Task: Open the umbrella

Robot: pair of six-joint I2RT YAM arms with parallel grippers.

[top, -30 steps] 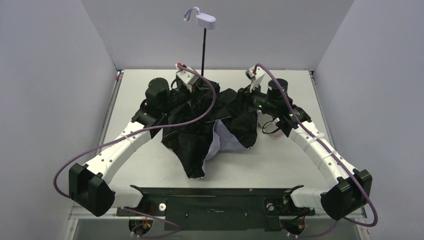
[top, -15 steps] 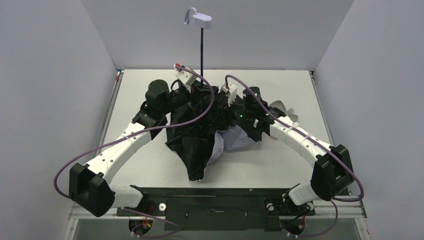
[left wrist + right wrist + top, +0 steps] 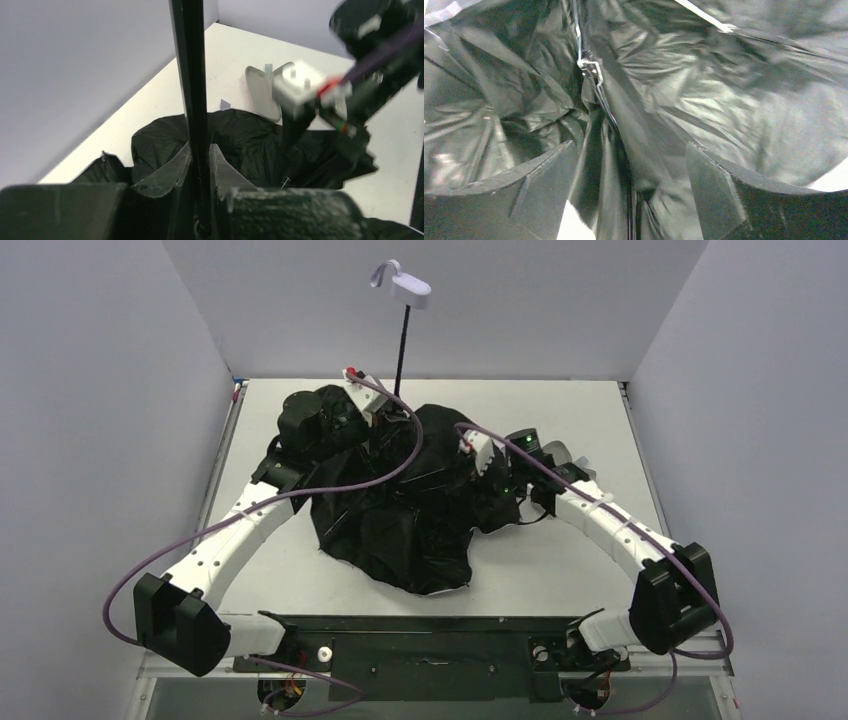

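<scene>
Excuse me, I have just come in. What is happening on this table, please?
Two robot arms are trying to open an umbrella that stands upside down on the table. The left end effector is shut on the thin black shaft, which points up with the lavender handle at its top. The right end effector is open, pushed into the black canopy with a fold between its fingers. The canopy lies crumpled, not spread taut.

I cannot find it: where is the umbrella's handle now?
In the top view the handle sits near the picture's top, slightly left of centre, on the end of the shaft that the left gripper clamps.
</scene>
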